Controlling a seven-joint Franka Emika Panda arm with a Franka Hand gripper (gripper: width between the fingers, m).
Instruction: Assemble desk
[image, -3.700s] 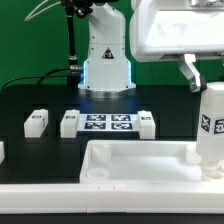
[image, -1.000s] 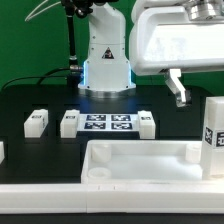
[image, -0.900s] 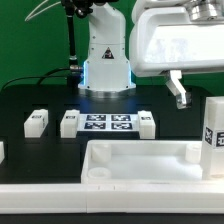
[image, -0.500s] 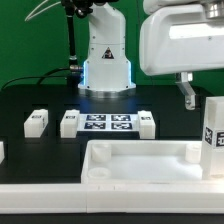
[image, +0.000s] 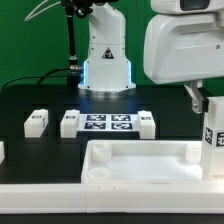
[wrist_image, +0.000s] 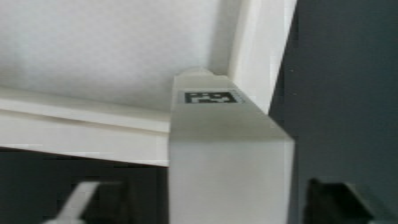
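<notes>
The white desk tabletop (image: 140, 160) lies at the front, rim up, and shows in the wrist view (wrist_image: 89, 60) too. One white tagged leg (image: 214, 135) stands upright in its corner socket at the exterior view's right. My gripper (image: 211, 103) hangs just above that leg, with one dark finger (image: 197, 99) showing. In the wrist view the leg (wrist_image: 228, 150) stands between my gripper (wrist_image: 214, 205) fingers (wrist_image: 80, 200), with a dark gap on each side. The jaws are open and touch nothing. Three loose legs (image: 37, 121) (image: 69, 123) (image: 147, 124) lie on the black table.
The marker board (image: 108, 123) lies between the loose legs. Another white part (image: 2, 150) shows at the exterior view's left edge. The robot base (image: 106, 60) stands at the back, with a green wall behind it.
The gripper let go of the upright leg and moved down a little. Since a second ago it has moved toward the exterior view's right, over the leg. The leg stays in its socket.
</notes>
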